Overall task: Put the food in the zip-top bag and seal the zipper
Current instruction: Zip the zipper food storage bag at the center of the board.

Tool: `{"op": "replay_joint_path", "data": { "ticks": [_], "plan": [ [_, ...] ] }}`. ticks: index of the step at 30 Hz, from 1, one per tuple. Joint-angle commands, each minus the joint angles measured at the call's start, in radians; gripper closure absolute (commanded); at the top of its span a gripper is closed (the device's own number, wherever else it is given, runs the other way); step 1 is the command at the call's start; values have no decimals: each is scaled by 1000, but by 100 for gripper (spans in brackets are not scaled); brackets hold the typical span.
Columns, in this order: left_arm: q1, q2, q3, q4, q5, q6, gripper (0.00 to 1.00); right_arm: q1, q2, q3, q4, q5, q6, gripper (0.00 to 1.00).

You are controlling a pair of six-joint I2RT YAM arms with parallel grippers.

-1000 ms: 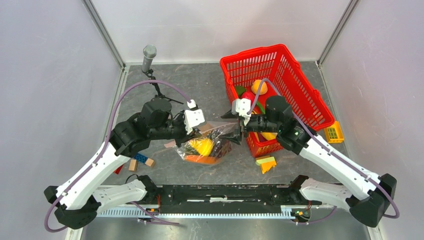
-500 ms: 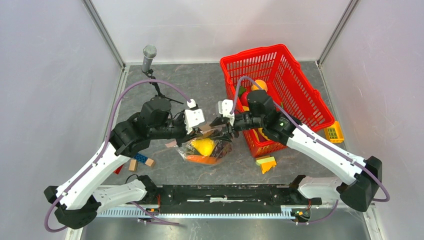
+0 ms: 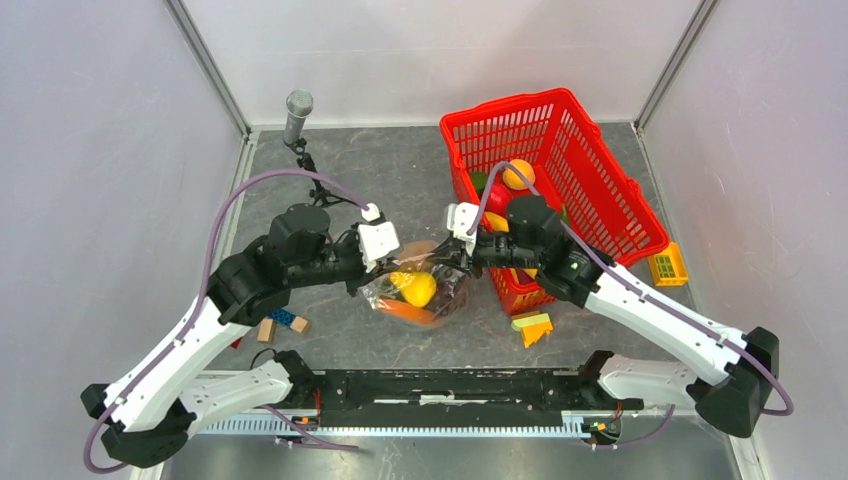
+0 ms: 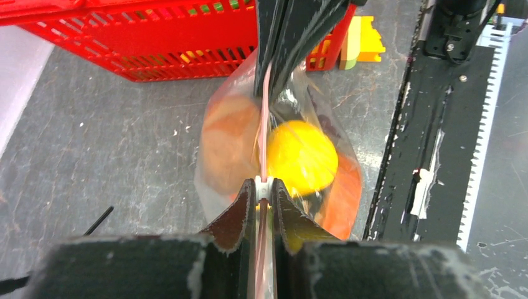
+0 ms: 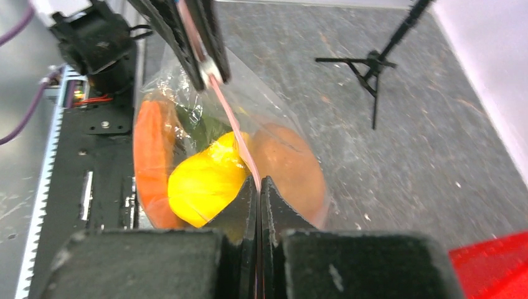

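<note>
The zip-top bag (image 3: 417,292) hangs between my two grippers over the grey table. It holds food: a yellow piece (image 4: 302,156), an orange piece (image 5: 149,159), a tan round piece (image 5: 289,165) and something green (image 5: 202,129). The pink zipper (image 4: 266,121) runs taut from one gripper to the other. My left gripper (image 4: 264,187) is shut on the zipper at its white slider. My right gripper (image 5: 258,184) is shut on the zipper's other end. In the top view the left gripper (image 3: 392,268) and the right gripper (image 3: 443,262) face each other across the bag's mouth.
A red mesh basket (image 3: 600,190) stands behind the right arm with more food in it, including an orange fruit (image 3: 517,175). Loose blocks (image 3: 282,320) lie left of the bag. Another block (image 3: 532,326) and a yellow toy (image 3: 667,266) lie right. A microphone on a stand (image 3: 298,105) is at the back left.
The right gripper stayed at the bag's mouth and shut on the zipper. The bag now hangs bunched and taut between both grippers. The left arm shifted slightly left.
</note>
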Motion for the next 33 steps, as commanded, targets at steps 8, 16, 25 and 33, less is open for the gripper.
{"op": "replay_joint_path", "data": {
  "ticks": [8,16,25,33],
  "plan": [
    [4,-109,-43,-99,-233,-39,98,-23,-124,-59,53,439,83,100],
    [4,-147,-43,-121,-405,-40,97,-29,-150,-84,87,440,105,100],
    [4,-197,-60,2,-394,-111,33,-29,-124,-78,139,328,142,100],
    [4,-307,-92,189,-501,-225,0,-28,32,142,136,299,168,100]
  ]
}}
